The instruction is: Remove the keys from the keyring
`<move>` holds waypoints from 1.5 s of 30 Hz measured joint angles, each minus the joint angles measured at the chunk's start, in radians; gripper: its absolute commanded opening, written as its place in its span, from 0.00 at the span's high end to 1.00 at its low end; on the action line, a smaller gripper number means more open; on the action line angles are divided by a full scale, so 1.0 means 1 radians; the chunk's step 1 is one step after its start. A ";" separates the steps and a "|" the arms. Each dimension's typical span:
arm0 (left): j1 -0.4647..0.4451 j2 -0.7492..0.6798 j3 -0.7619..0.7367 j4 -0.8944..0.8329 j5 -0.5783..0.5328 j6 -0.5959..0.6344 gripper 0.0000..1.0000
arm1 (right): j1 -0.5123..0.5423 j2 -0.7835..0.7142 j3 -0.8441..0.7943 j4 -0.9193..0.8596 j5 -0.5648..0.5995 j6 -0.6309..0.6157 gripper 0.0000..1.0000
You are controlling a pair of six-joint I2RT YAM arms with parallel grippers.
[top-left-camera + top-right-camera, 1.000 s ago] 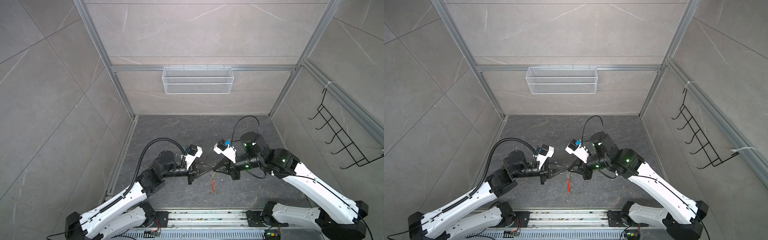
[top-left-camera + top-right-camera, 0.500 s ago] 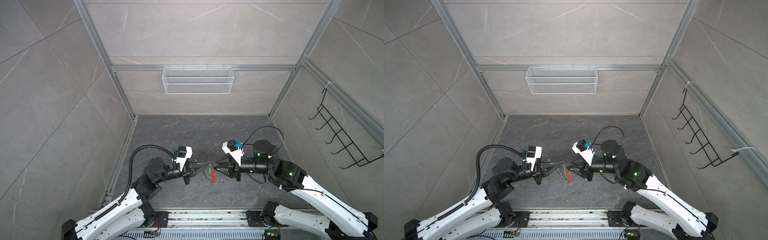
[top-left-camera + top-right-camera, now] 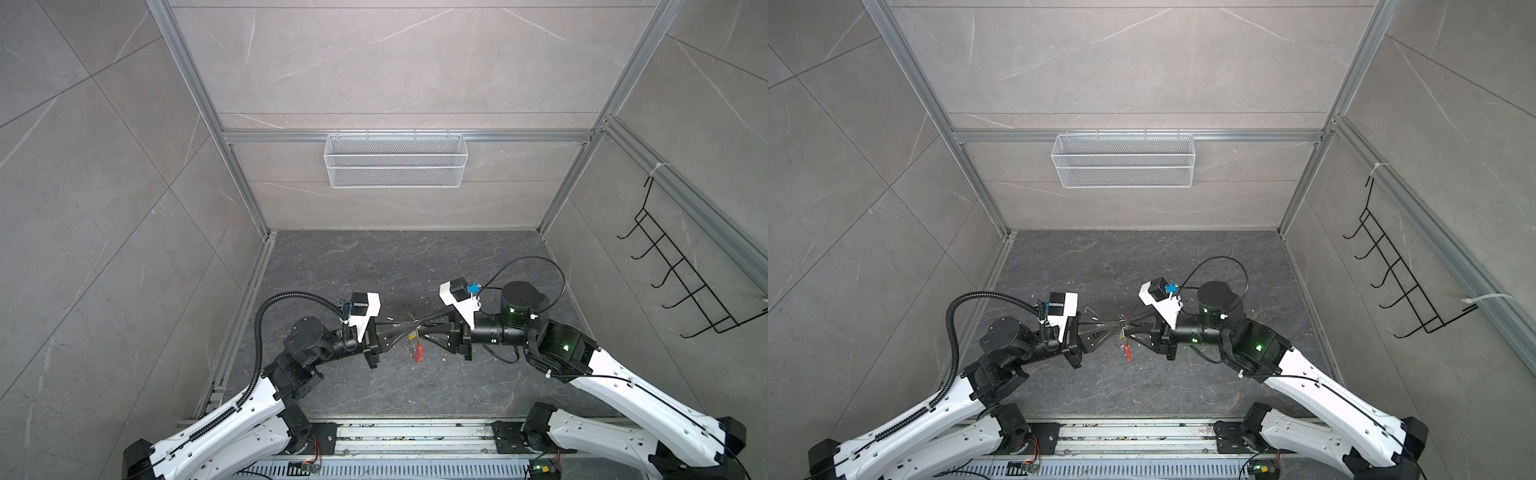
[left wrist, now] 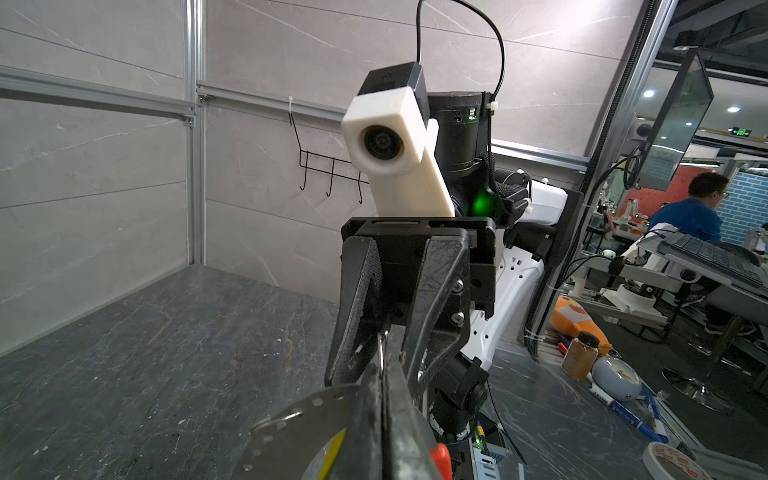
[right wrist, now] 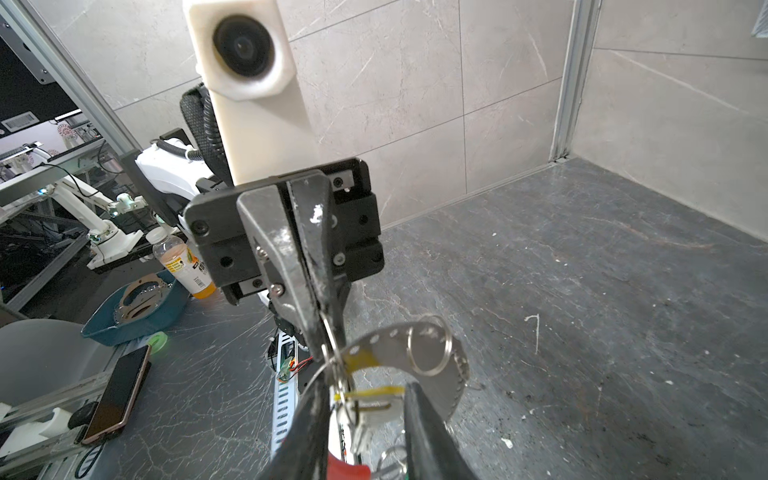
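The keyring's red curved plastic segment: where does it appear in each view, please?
Top view: red curved plastic segment hangs below left gripper.
Top view: same spot.
Left wrist: cut off at frame edge, beside shut fingers.
Right wrist: cut off, inside open right gripper.
Shared landmark: left gripper, shut on the grey perforated keyring.

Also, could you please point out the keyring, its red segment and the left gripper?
keyring [image 4: 299,428], left wrist view, on the perforated grey band.
red segment [image 5: 349,469], right wrist view, on its visible part.
left gripper [image 5: 330,329], right wrist view, at its closed fingertips.
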 measured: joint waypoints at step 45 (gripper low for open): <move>-0.001 0.021 0.087 -0.265 0.030 -0.001 0.61 | 0.004 0.088 0.240 -0.415 0.025 -0.066 1.00</move>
